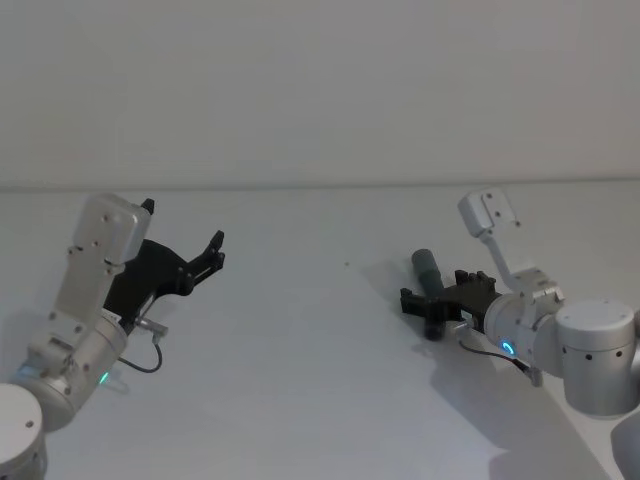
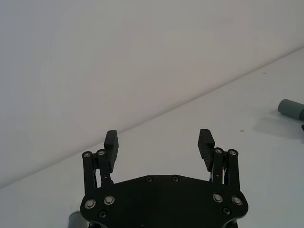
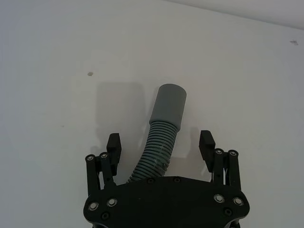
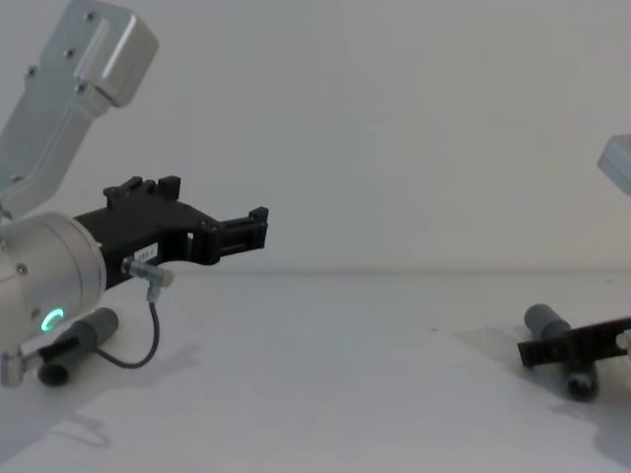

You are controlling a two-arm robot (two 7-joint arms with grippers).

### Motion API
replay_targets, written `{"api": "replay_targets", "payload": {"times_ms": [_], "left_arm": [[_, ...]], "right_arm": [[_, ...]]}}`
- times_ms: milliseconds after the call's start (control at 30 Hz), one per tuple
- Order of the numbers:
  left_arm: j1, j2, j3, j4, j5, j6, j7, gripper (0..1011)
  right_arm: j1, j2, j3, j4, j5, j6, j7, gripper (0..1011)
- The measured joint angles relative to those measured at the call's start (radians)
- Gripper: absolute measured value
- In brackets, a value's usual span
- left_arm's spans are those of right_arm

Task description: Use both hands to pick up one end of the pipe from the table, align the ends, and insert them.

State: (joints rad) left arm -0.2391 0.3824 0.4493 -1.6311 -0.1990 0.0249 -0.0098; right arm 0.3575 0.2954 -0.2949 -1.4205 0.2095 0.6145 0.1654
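Right gripper (image 3: 160, 142) low over the white table (image 1: 300, 400), fingers apart on both sides of a ribbed grey pipe piece (image 3: 167, 111), left gripper (image 2: 159, 142) raised, fingers also apart

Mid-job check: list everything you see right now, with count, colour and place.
pipe pieces: 2, dark grey; right piece lies on the right side of the table, left piece lies on the left side, under the left arm.
cable: 1, thin black; hangs in a loop off the left wrist.
table: 1, white; under everything.
wall: 1, pale; behind the table.
left gripper: 1, black; open, empty, raised above the table's left side.
right gripper: 1, black; open, low, straddling the right piece's ribbed body.
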Motion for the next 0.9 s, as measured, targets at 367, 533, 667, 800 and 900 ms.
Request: {"api": "replay_targets", "payload": {"times_ms": [367, 533, 667, 800, 900], "left_arm": [[-0.004, 0.005, -0.043, -0.023, -0.005, 0.081, 0.027, 1002], [0.006, 0.004, -0.077, -0.026, -0.021, 0.133, 0.05, 1002], [0.019, -0.001, -0.104, -0.024, -0.036, 0.166, 0.068, 1002], [0.033, -0.01, -0.129, -0.014, -0.05, 0.188, 0.086, 1002], [0.043, -0.019, -0.15, 0.002, -0.06, 0.202, 0.101, 1001]], "right_arm": [[0.0, 0.0, -0.001, 0.0, -0.002, 0.001, 0.0, 1001], [0.0, 0.0, -0.001, 0.0, -0.002, 0.001, 0.0, 1000], [0.0, 0.0, -0.001, 0.0, -0.003, 0.002, 0.0, 1001], [0.0, 0.0, -0.001, 0.0, -0.003, 0.002, 0.0, 1000], [0.0, 0.0, -0.001, 0.0, -0.003, 0.002, 0.0, 1001]]}}
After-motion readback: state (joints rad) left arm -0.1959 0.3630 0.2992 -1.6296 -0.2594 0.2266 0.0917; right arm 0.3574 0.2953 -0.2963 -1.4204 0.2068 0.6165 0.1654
